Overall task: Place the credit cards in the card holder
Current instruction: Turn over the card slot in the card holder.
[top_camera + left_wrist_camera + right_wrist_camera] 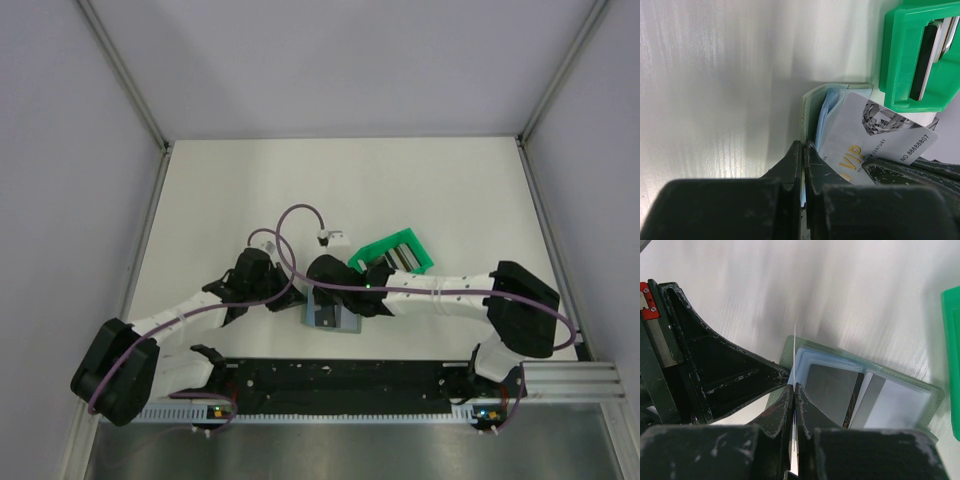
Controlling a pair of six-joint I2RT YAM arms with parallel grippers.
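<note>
Two claws, both pinched tight, meet at one card holder (808, 112) mid-table. I see the left gripper (803, 155) clamping its folded edge, the holder running to 12 o'clock from the tips. The right gripper (794, 390) nips one VIP card (880, 132) at the blue sleeves, edge-on in its own cam and face-on in the left cam. The right cam shows two sleeved: dark card (830, 390), whitish card (897, 402). One green bin (900, 60) sits at 1 o'clock, with upright cards (926, 55) I can't count.

The overhead camera looks down from well above the wallet (329, 318); both wrist cameras sit low, just beside it. All three share it.
</note>
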